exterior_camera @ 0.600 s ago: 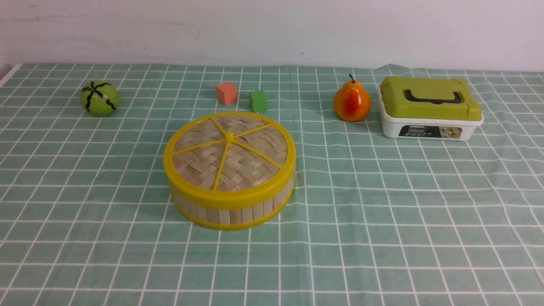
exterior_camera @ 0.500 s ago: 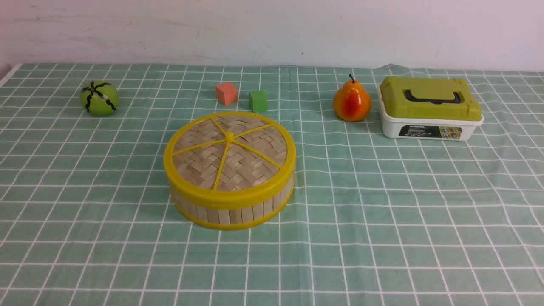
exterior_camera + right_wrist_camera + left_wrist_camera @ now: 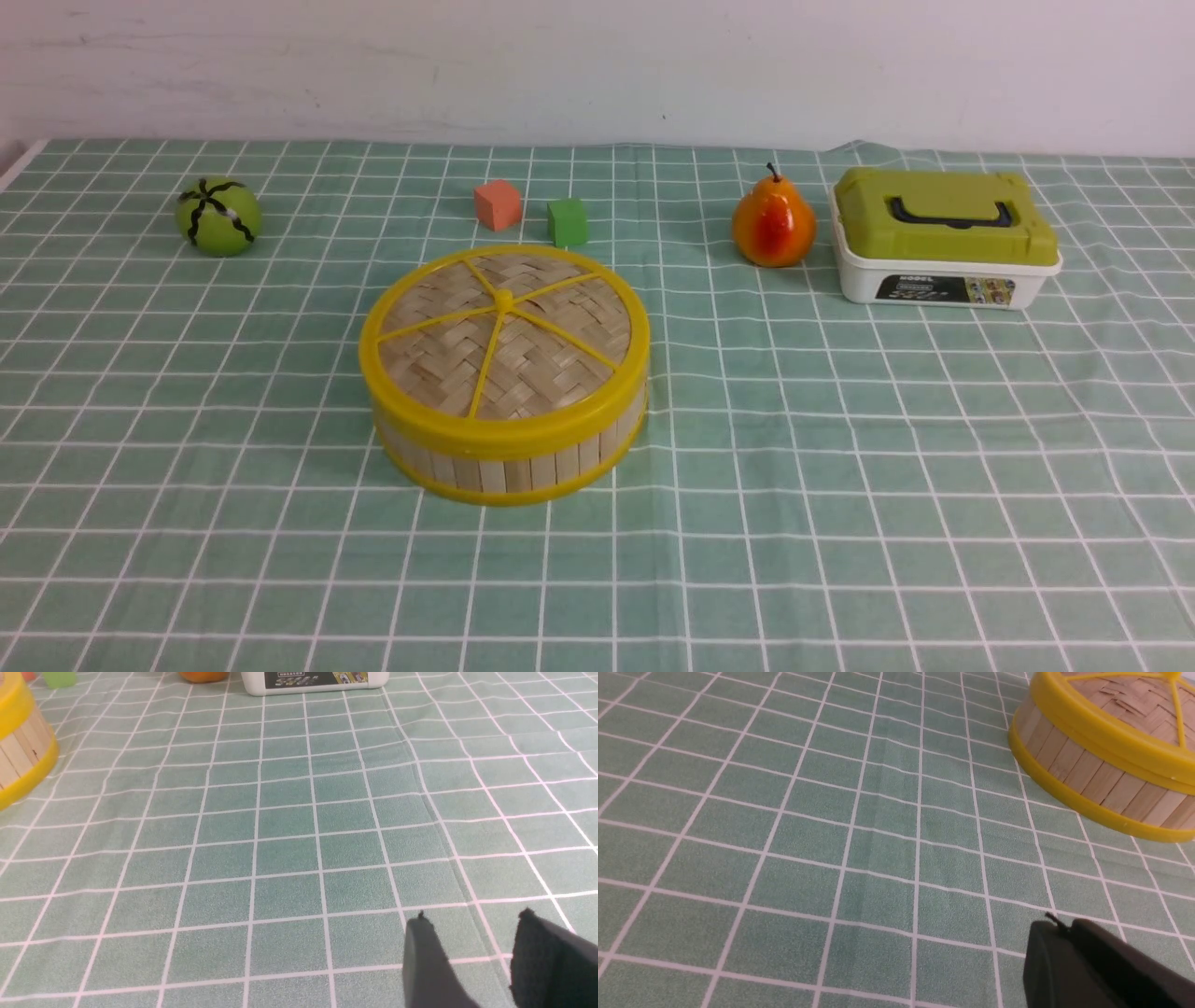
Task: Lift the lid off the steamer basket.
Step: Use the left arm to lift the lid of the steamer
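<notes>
Lid is seated flush on the steamer basket, just left of centre in the front frame, on the tabletop. Neither arm shows in that view.

Left tool: fingers together, holding nothing. Right tool: fingers apart, empty.

I judge the step in hand to be the approach. The left arm looks nearer the basket, so I would use it. Part the fingers, descend over the centre knob, close squarely and lift straight up, so the basket does not drag. The pear stands well apart, upper right.
</notes>
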Available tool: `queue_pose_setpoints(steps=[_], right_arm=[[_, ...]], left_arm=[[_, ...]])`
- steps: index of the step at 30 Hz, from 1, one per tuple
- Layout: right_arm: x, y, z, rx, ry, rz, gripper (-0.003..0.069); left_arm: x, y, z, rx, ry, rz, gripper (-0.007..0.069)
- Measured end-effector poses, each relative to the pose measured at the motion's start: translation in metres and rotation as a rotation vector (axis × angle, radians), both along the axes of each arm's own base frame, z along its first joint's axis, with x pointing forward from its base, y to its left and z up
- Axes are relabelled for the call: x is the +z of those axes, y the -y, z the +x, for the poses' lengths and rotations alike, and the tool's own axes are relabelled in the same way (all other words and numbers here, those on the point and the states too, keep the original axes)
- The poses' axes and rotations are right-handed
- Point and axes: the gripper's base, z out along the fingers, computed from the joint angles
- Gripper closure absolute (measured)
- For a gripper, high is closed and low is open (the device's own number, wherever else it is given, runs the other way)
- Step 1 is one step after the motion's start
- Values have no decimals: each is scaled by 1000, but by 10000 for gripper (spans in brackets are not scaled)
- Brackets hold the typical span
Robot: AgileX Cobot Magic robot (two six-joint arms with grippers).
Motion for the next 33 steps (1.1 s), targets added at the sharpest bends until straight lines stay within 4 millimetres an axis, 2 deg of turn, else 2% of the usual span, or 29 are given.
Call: queue_pose_setpoints(steps=[30, 33], right_arm=[[0, 0, 0, 0, 0, 0, 418], [0, 0, 0, 0, 0, 0, 418]], left_arm=[[0, 0, 0, 0, 0, 0, 567], [0, 1, 0, 4, -2, -55, 564]])
